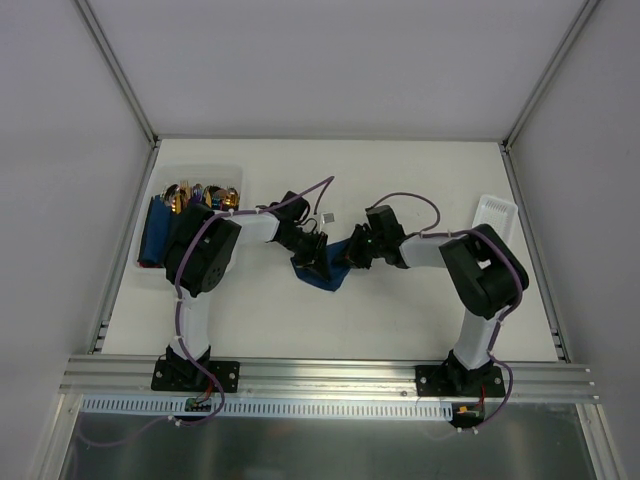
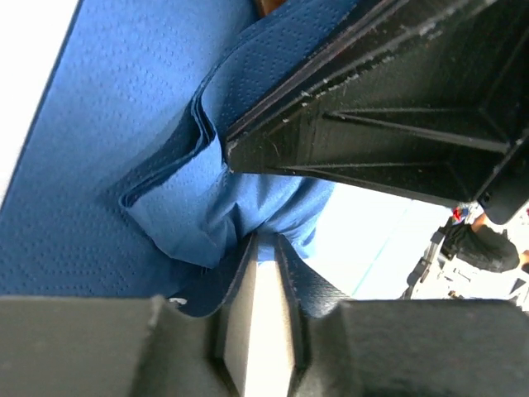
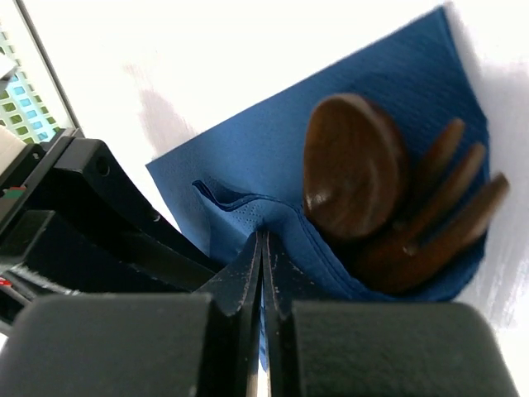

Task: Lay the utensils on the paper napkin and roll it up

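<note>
Left hand (image 1: pixel 318 262) and right hand (image 1: pixel 347 257) low, nearly touching, the right clamped tight, the left slightly open, arms angled inward.

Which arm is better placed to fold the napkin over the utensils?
Right, likely: the right gripper is shut on a napkin fold right beside the spoon and fork, so it could draw that fold over them.

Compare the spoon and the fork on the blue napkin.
The spoon ends in one rounded oval bowl; the fork splits into three tines. The spoon sits nearer the middle of the napkin, the fork beside its edge. Both are dark bronze and lie on the napkin, handles hidden under its fold.
</note>
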